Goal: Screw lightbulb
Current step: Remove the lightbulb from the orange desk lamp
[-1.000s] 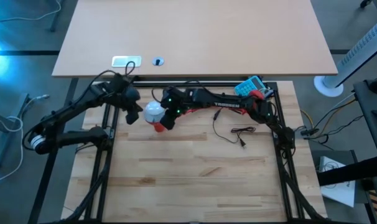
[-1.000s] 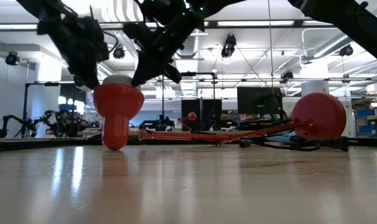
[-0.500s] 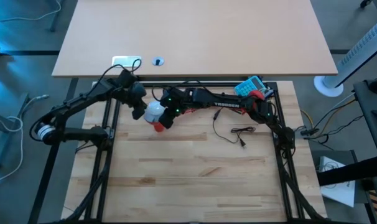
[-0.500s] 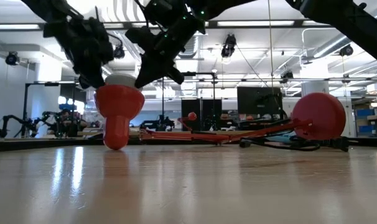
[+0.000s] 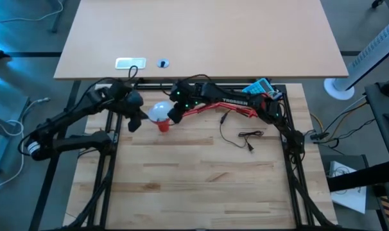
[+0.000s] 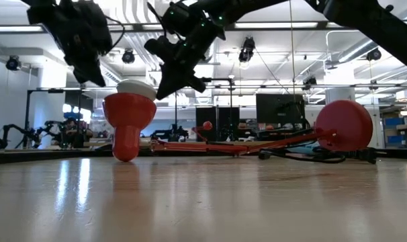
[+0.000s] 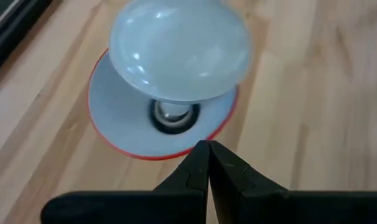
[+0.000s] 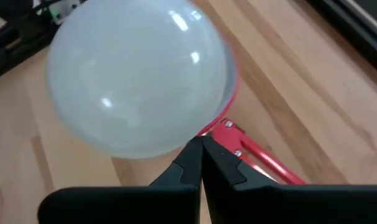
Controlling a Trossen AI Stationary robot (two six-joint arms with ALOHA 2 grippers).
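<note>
Since half a second ago both grippers have drawn back from the lightbulb [image 5: 158, 112], the left gripper [image 5: 133, 123] swinging out to its left side and the right gripper [image 5: 174, 115] moving off to its right. The bulb sits base-down in the upturned red lamp shade [image 6: 128, 111] at the table's [image 5: 201, 179] far part, left of centre (its narrow base reaches the socket in the left wrist view). Both grippers are clenched with fingertips meeting, grasping nothing, each just beside the bulb.
</note>
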